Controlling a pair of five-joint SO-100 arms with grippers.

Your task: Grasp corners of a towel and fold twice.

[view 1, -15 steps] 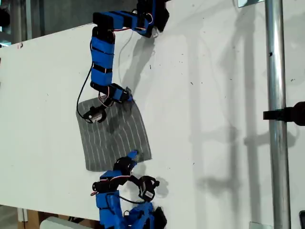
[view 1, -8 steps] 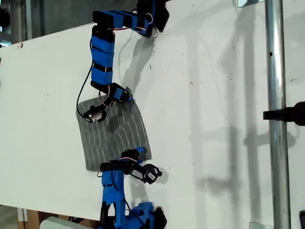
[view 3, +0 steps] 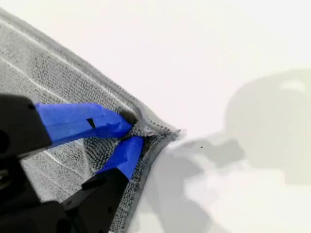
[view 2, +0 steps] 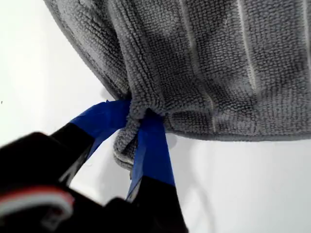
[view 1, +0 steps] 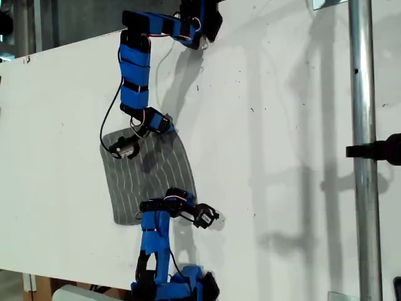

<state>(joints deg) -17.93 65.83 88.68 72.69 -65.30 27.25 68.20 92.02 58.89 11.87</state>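
Grey striped towel (view 1: 156,179) lies mostly flat on a white table (view 1: 282,125), toward the exterior view's left and nearer the near edge than the far one. Two blue arms meet it on its right side as the exterior view shows it: one arm (view 1: 135,75) reaches in from the far edge to the towel's far right corner, another arm (view 1: 156,241) comes from the near edge to its near right corner. The wrist views do not settle which arm is which. My first gripper (view 2: 141,116) is clamped on a bunched corner (view 2: 125,145) of the cloth, blue-taped jaws squeezing the puckered fabric. My second gripper (view 3: 132,130) is pinched closed on another corner (view 3: 165,132), which lies flat against the table. A metal pole (view 1: 363,157) runs level across the table at the exterior view's right, well apart from the towel
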